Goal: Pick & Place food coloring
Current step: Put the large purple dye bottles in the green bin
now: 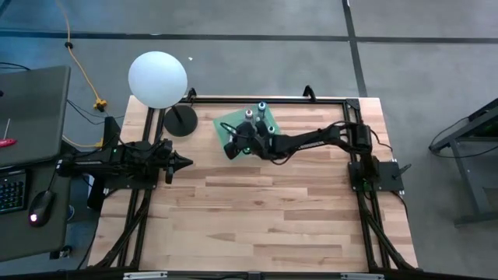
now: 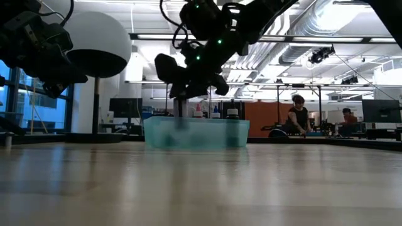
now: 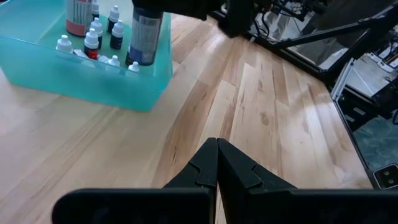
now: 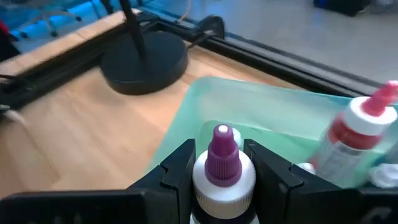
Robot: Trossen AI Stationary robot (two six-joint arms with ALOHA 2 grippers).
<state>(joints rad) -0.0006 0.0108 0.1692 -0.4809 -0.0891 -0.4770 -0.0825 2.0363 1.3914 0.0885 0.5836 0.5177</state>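
Meanwhile the right gripper [image 4: 222, 171] hung over the left end of the teal bin [image 1: 227, 123] at the table's far side, fingers clamped on a purple-capped bottle [image 4: 222, 168] of food coloring, while the left gripper [image 3: 217, 163] waited with jaws closed, well left of it.

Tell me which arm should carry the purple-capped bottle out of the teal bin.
Right. The right gripper is already shut on the purple-capped bottle over the teal bin. The left gripper is shut and empty, parked over bare table away from the bin.
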